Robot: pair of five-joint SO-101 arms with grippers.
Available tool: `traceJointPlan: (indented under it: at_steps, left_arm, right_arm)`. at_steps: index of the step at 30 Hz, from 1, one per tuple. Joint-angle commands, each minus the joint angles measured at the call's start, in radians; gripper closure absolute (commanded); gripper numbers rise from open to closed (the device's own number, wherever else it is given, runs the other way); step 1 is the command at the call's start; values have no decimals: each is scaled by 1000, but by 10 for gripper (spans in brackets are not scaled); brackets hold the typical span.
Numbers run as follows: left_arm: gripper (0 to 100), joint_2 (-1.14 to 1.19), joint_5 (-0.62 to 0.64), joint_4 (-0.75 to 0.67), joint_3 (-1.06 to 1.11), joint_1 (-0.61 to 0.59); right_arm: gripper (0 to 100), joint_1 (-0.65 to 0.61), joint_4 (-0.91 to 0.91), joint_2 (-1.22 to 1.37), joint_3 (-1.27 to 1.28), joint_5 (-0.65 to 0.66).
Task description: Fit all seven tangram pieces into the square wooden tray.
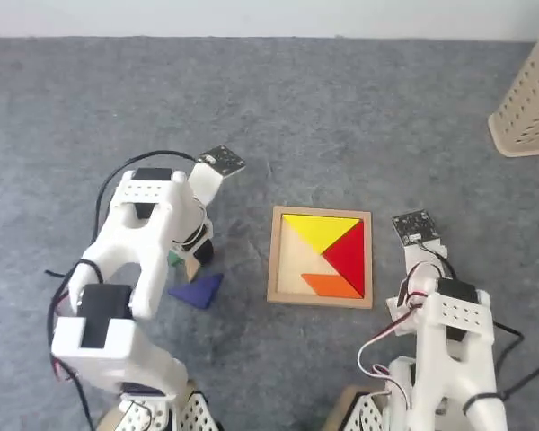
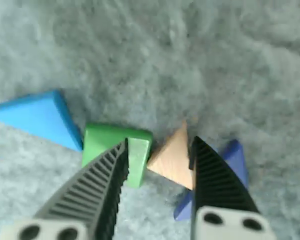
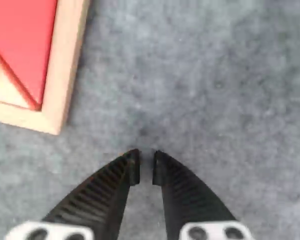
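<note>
Green piece [image 1: 174, 259]: a sliver at 9 o'clock of the tray [image 1: 275, 260]; the rest lies under the left arm [image 1: 148, 242].
Wood-coloured triangle [image 1: 194, 269]: mostly under that arm, shape unreadable from above.
Light blue triangle [image 2: 35, 115]: one end cut by the picture's edge.
Dark blue piece [image 2: 236, 155]: largely behind a finger [image 2: 217, 180] of the left gripper [image 2: 157, 150].
Red piece [image 3: 20, 40]: cut by the picture's edge, as is the tray.
Perforated beige object [image 1: 530, 99]: 2 o'clock of the tray, cut by the edge.

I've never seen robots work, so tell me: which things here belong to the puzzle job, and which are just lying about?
Job: tray; inside it yellow piece, red piece, orange piece; on the carpet blue piece, green piece, wooden piece, navy piece.
Lying about: holed cream block.
</note>
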Motion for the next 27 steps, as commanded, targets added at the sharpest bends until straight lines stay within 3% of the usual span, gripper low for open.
traceJointPlan:
  at_steps: [1, 6, 12, 16, 27]
  left_arm:
    - [810, 58, -3, 5, 7, 26]
    - [839, 28, 49, 11, 35, 32]
    - [808, -166, 184, 17, 85, 37]
    - [808, -253, 210, 15, 162, 37]
    - [808, -146, 242, -57, 150, -60]
  right_arm:
    - [916, 12, -21, -21, 0, 9]
    - [916, 12, -22, -21, 0, -12]
    - [917, 12, -22, -21, 0, -14]
    - [917, 12, -22, -21, 0, -12]
    - [917, 12, -22, -21, 2, -12]
